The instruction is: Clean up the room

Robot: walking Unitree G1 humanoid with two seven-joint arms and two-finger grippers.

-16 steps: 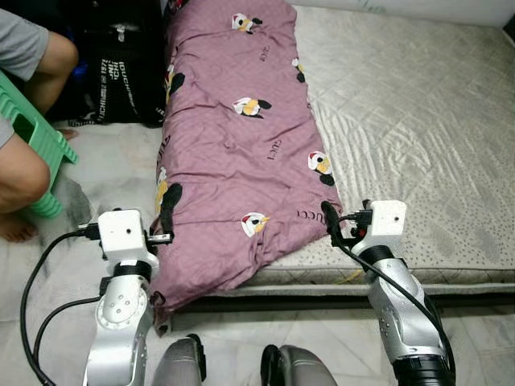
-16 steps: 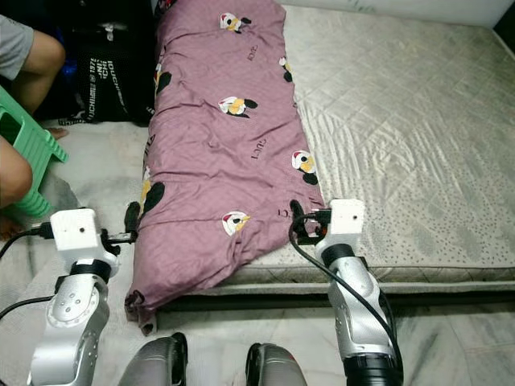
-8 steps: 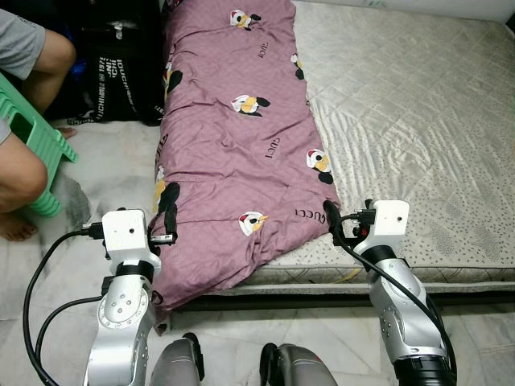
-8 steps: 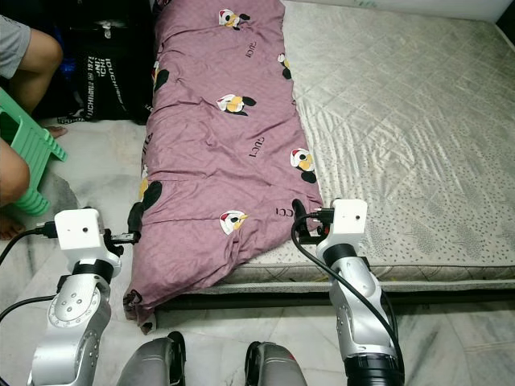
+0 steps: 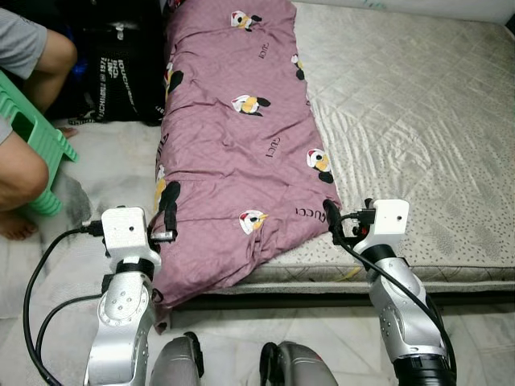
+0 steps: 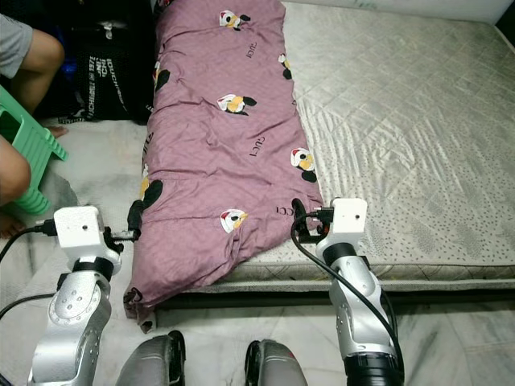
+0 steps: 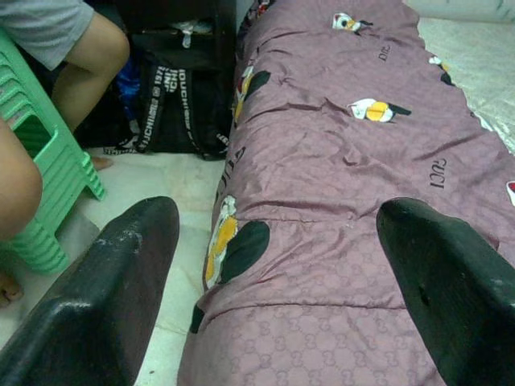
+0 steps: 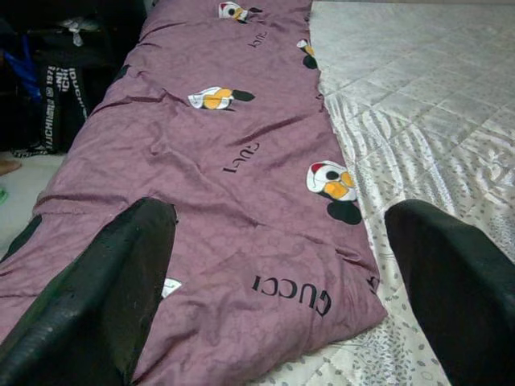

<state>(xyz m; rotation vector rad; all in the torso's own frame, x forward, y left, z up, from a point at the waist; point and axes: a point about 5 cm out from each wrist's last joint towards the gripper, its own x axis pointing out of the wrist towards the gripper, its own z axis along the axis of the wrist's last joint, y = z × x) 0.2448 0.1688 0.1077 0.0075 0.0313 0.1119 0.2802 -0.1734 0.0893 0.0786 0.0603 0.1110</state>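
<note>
A purple blanket (image 5: 233, 137) printed with cartoon ducks lies folded lengthwise along the left side of a bare grey mattress (image 5: 418, 121). Its near end droops over the mattress edge toward the floor. My left gripper (image 5: 166, 229) is at the blanket's near left edge, and in the left wrist view its fingers (image 7: 121, 281) stand wide apart, open, over the fabric. My right gripper (image 5: 332, 223) is at the blanket's near right corner, beside the printed lettering (image 8: 291, 294). It is open too, with its fingers (image 8: 105, 297) spread over the cloth.
A person's leg (image 5: 20, 173) and a green plastic stool (image 5: 36, 133) are at the left on the pale floor. A black bag (image 5: 121, 72) stands against the bed's far left side. My own feet (image 5: 241, 366) are just before the bed frame.
The view has shifted slightly. Both grippers stay at the blanket's near corners with fingers spread; the blanket lies as before.
</note>
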